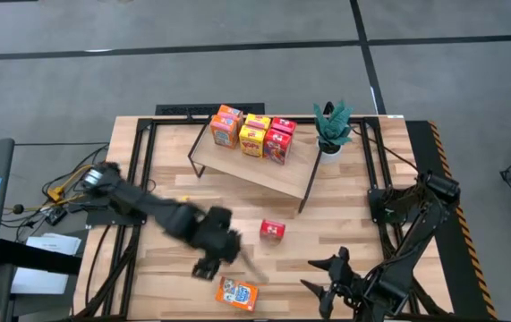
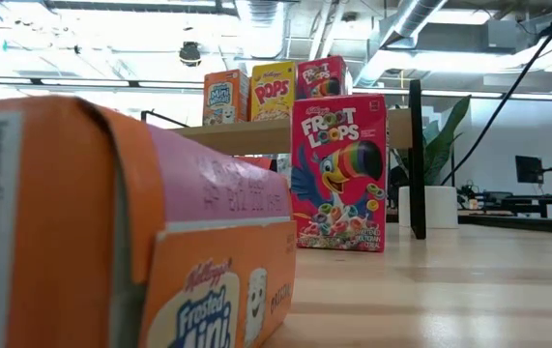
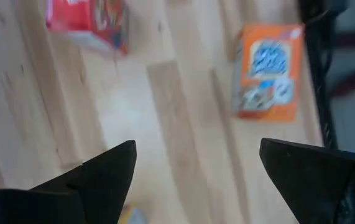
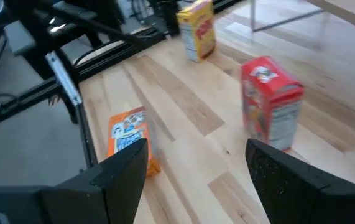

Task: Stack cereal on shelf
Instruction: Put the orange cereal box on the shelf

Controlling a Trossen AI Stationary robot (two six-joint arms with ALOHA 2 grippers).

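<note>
The shelf [image 1: 264, 172] stands at the table's far middle, with several cereal boxes [image 1: 253, 134] upright on its far part. On the table in front of it a red box [image 1: 273, 230] stands upright. An orange box [image 1: 237, 293] lies flat near the table's front edge. A yellow box [image 4: 197, 28] stands farther left, and the left arm hides it in the high view. My left gripper [image 1: 219, 259] hangs open above the table, left of the red box, with nothing between its fingers [image 3: 102, 177]. My right gripper [image 1: 319, 275] moves, open, at the near right.
A potted plant [image 1: 331, 130] stands at the shelf's far right corner. Black frame rails [image 1: 139, 179] run along the table's left and right sides. Bare tabletop [image 1: 327, 228] lies between the shelf and my right gripper.
</note>
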